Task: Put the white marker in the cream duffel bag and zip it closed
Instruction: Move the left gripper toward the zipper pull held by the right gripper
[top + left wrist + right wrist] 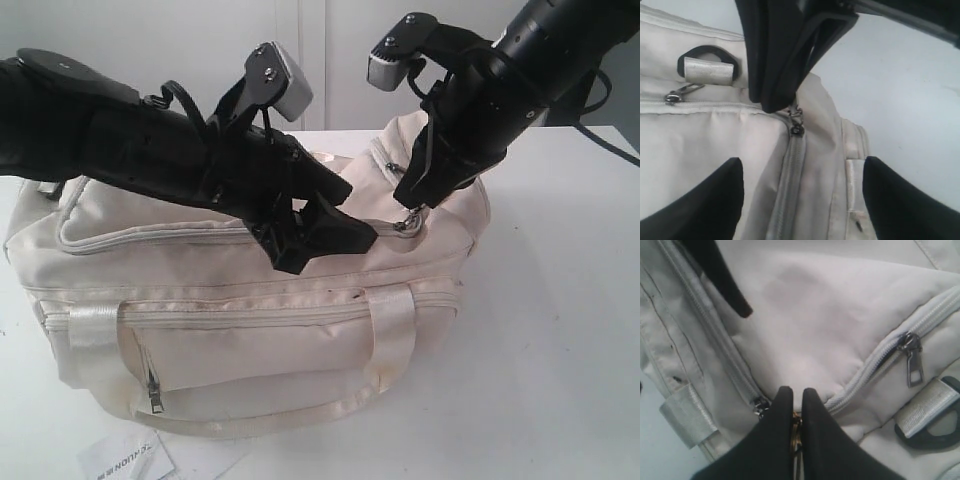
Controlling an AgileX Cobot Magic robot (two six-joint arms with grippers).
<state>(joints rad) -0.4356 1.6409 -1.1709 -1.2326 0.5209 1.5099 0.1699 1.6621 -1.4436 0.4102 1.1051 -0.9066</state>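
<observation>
Right gripper [412, 212] pinches the zip pull [405, 225] on the cream duffel bag [250, 340]. Left gripper [325, 240] gapes wide over it.

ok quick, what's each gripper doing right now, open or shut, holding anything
left gripper: open, holding nothing, over the cream duffel bag
right gripper: shut on the bag's top zip pull

Setting: robotics lab bench. Evidence: bare white tabletop [560, 340]; plain white panelled wall [150, 30] behind it. Black jointed left robot arm [120, 140] and black jointed right robot arm [530, 60] reach over it. Thin black cable [603, 98] trails at the right edge.
</observation>
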